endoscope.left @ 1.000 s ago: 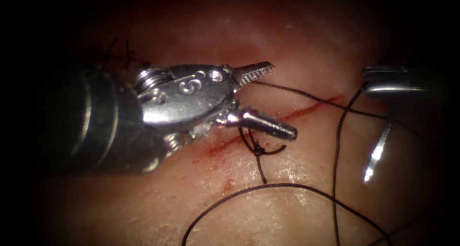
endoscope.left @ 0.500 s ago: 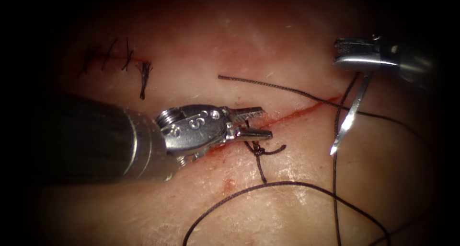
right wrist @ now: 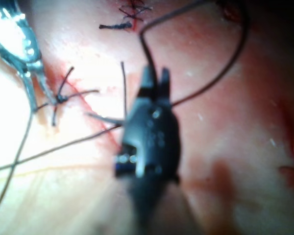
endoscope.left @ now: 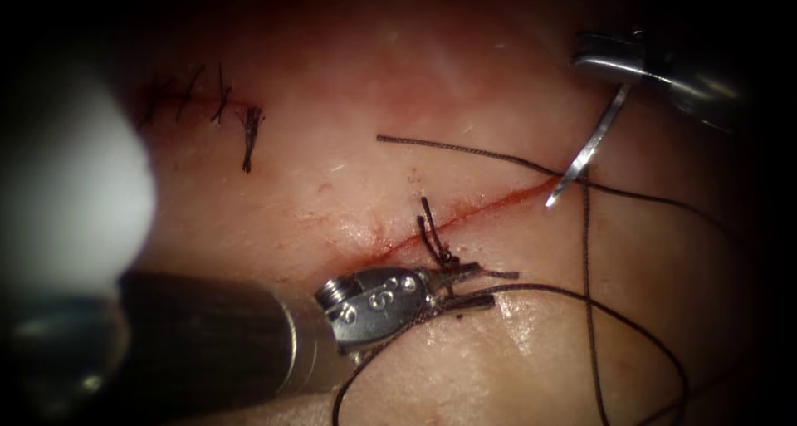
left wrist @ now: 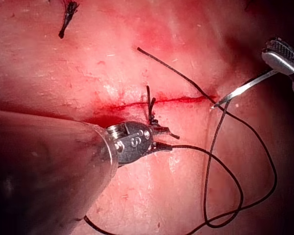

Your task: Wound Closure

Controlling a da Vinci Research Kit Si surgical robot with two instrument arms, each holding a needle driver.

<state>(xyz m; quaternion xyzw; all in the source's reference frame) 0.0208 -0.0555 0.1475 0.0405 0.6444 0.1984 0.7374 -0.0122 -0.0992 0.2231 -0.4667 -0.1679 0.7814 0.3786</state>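
— What is your left tool (endoscope.left: 470, 286) holding?
— Its jaws stand a little apart, either side of the thread (endoscope.left: 647, 343), just below the knot (endoscope.left: 440, 256) on the cut (endoscope.left: 498, 202). Whether they pinch the thread, I cannot tell.
— And your right tool (endoscope.left: 613, 64)?
— Closed on the needle (endoscope.left: 589, 144), near its blunt end. The needle hangs free above the tissue (endoscope.left: 332, 102), its point just at the cut's right end; whether it touches there is unclear.
— Any writing?
— A stamp (left wrist: 135, 141) on your left tool's wrist reads like "S", with a second character I cannot make out.
— Anything else?
— Finished stitches (endoscope.left: 191, 98) sit far left of the knot.
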